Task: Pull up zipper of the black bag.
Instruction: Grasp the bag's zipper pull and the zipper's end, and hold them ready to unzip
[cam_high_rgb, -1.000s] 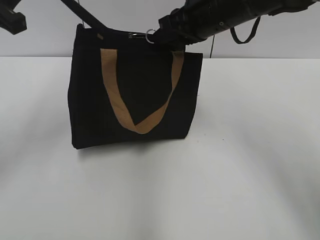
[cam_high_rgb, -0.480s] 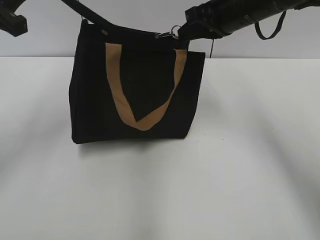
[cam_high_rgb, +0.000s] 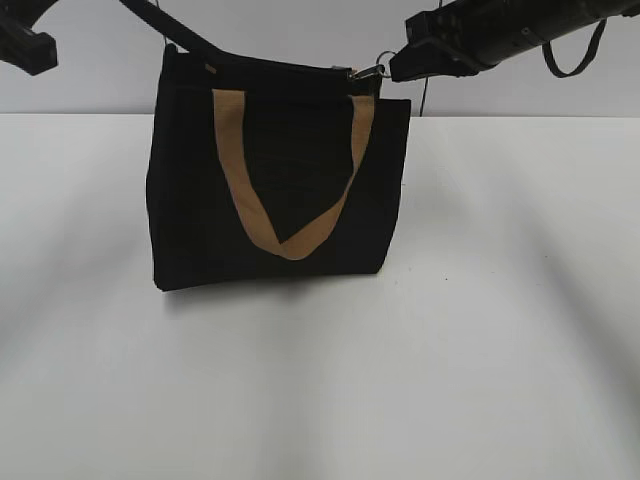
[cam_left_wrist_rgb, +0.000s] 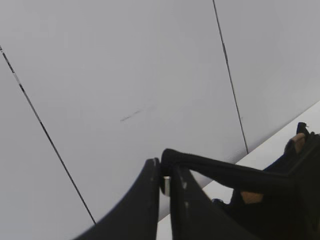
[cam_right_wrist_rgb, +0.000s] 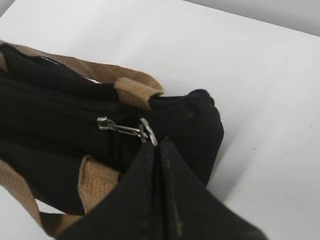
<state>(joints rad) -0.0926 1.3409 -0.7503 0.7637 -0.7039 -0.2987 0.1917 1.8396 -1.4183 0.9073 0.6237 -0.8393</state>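
Observation:
The black bag (cam_high_rgb: 280, 190) stands upright on the white table, its tan strap handle (cam_high_rgb: 285, 240) hanging down the front. The zipper runs along the top edge; its silvery metal pull (cam_high_rgb: 368, 72) is near the bag's right end. My right gripper (cam_high_rgb: 398, 70) is shut on the pull's ring, seen close up in the right wrist view (cam_right_wrist_rgb: 156, 142) with the pull (cam_right_wrist_rgb: 122, 128) stretched toward it. My left gripper (cam_left_wrist_rgb: 165, 172) is shut on the loose black tail end of the zipper band and holds it taut, up and left of the bag; the band also shows in the exterior view (cam_high_rgb: 170, 25).
The white table (cam_high_rgb: 320, 380) stretches in front of and to the right of the bag. A grey panelled wall (cam_high_rgb: 300, 30) stands behind it. A black cable loop (cam_high_rgb: 575, 55) hangs from the right arm.
My right gripper has moved to the right along the bag's top edge, drawing the metal pull with it. The bag has shifted slightly right. The left gripper keeps hold of the zipper band.

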